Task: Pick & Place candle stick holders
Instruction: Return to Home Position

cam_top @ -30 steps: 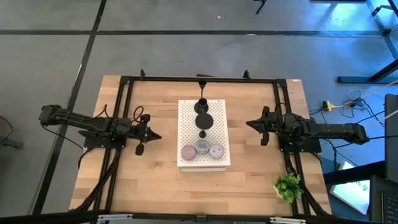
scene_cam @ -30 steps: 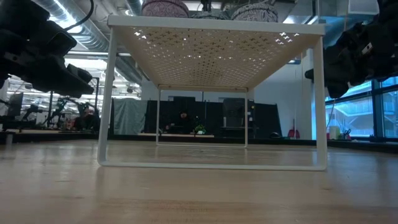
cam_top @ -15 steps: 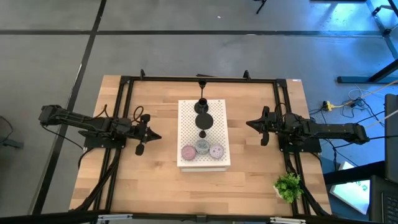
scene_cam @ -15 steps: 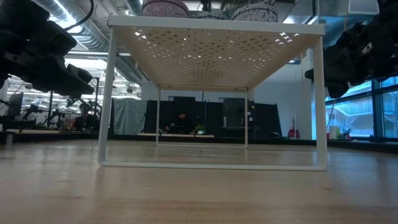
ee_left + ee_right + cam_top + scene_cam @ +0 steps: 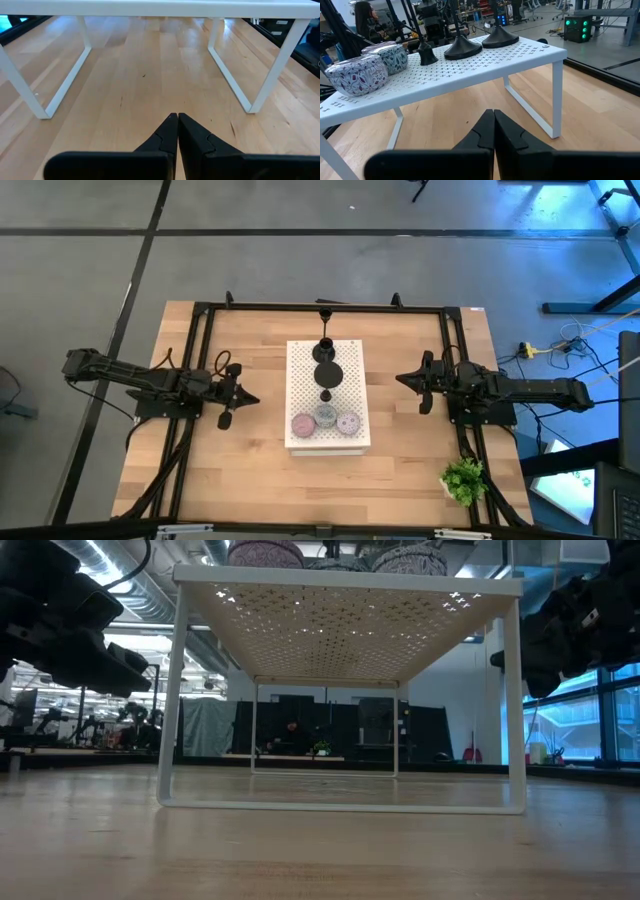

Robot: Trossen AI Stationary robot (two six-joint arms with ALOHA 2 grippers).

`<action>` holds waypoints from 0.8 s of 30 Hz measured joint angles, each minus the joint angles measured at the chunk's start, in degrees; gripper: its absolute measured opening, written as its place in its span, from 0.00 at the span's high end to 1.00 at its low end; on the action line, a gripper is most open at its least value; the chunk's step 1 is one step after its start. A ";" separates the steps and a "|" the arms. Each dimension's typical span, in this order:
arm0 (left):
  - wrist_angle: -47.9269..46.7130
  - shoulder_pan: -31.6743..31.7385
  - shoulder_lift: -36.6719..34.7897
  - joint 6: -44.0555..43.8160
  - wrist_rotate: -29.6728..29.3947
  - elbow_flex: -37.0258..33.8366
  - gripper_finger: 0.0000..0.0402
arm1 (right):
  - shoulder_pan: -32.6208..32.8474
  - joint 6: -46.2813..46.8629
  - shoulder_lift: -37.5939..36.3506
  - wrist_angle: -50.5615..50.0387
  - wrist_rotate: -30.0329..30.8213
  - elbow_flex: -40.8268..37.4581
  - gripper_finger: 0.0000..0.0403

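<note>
Noting left claw [image 5: 177, 116], right claw [image 5: 493, 112] clenched, empty, flanking shelf [image 5: 300, 365]; we judge black holders [image 5: 326, 373] light, rigid, tippy: grip thin stem near base.

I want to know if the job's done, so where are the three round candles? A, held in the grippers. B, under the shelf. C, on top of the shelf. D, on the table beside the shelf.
C: the high view shows the pink candle, grey candle and lavender candle in a row on the shelf, while the left gripper and right gripper are shut on nothing.
</note>
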 joint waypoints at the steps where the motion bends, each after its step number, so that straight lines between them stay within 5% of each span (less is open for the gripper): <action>1: 0.00 0.00 0.00 0.00 0.01 0.00 0.98 | -0.01 0.00 0.00 0.00 0.00 0.00 1.00; 24: 0.00 0.01 0.00 0.00 0.00 0.00 0.97 | 0.00 0.00 0.00 0.00 0.00 0.00 1.00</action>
